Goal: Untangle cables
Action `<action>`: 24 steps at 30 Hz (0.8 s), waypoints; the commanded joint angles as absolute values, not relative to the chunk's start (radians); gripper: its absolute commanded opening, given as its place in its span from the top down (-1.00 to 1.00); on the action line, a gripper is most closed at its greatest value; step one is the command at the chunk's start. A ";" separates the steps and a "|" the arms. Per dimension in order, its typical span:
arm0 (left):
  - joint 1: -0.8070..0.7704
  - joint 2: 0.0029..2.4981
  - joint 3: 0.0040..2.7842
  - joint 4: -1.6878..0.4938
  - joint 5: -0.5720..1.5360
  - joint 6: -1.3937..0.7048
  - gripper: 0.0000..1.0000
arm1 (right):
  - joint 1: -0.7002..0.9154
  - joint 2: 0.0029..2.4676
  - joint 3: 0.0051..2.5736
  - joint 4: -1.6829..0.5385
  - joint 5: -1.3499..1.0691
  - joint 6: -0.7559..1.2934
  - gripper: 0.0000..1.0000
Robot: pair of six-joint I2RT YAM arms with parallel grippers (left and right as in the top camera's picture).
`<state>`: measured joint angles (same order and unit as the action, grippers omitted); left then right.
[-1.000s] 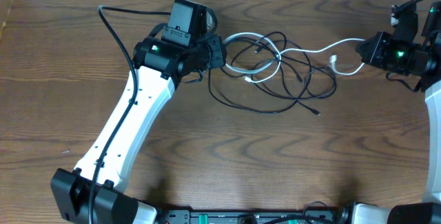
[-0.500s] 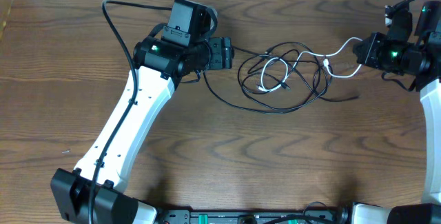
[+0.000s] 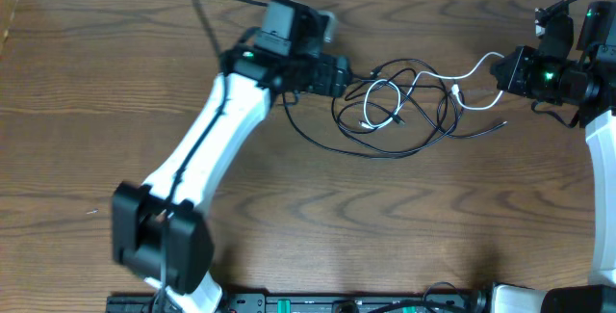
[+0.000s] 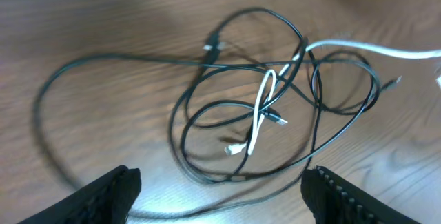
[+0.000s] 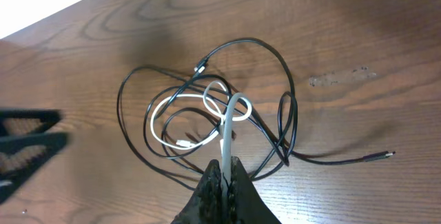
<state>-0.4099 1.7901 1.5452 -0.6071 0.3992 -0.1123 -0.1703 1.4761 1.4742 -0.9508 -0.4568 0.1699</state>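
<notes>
Dark brown wood-grain tabletop (image 3: 385,236), plain across its width. Bears, toward the far edge right of centre, a loose tangle of thin black cables (image 5: 249,41) looped over one another. Threaded through the loops, a thin white cable (image 5: 225,141). Off to one side, a black plug end (image 5: 382,156) flat on the wood.

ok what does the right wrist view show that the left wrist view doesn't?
Right wrist only: the right fingers shut on the white cable, gripping it up in the air, well away from the tangle.
Both: the left fingers spread wide with nothing between them.
Both: the same knot of black cables on the wood, with the white cable looped through its middle.
</notes>
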 commanded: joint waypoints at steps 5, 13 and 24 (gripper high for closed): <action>-0.514 1.935 1.555 -0.439 0.456 0.097 -0.69 | -0.148 1.476 1.477 -0.955 -0.469 0.147 0.98; -0.609 2.069 1.555 -0.282 0.356 0.097 -0.69 | -0.148 1.476 1.477 -0.961 -0.468 0.132 0.98; -0.679 2.156 1.555 -0.200 0.223 0.097 -0.68 | -0.148 1.476 1.477 -0.971 -0.462 0.128 0.98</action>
